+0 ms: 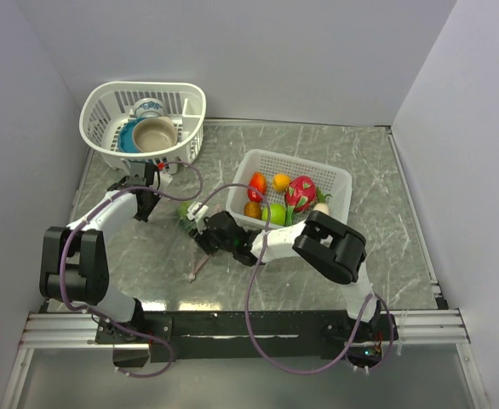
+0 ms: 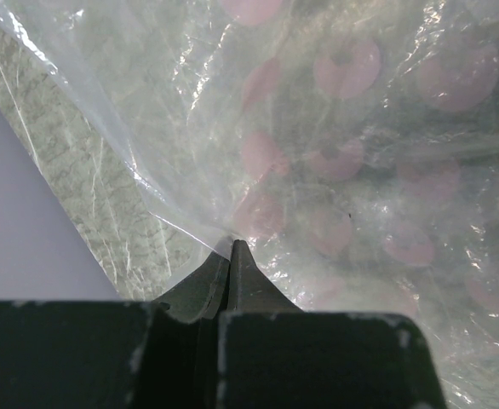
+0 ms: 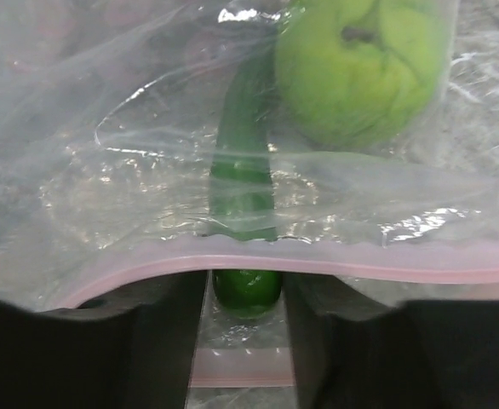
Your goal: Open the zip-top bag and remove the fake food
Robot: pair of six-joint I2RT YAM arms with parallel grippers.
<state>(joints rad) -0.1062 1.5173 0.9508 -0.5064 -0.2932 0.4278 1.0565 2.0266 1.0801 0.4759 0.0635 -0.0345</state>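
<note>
Left gripper [image 2: 231,250]: pressed together, pinching a fold of the bag [image 3: 130,170] film. It sits well left of the fruit basket [image 1: 318,168].

Right gripper [image 3: 245,288]: fingers stand either side of the cucumber [image 3: 241,179] tip, very close to it. Can't tell whether they've got contact yet. It's just left of the basket, with the bag between the two grippers.

Bag lies on the table left of the basket and looks open at the mouth: one pink zipper strip [image 3: 377,268] runs across over the right fingers, the other lip shows below them. The cucumber tip pokes out between the lips. The green round fruit [image 3: 360,68] is deeper in, beside the cucumber.

Risks, my read:
- The upper lip drapes over the fingers. Closing could trap film along with the cucumber, and a pull would then drag the whole bag.
- The cucumber tip is glossy and rounded, so a shallow pinch could squirt it back inside.
- The left hold is on thin film only and may slip under a hard pull.
- The green fruit may roll out loose.
</note>
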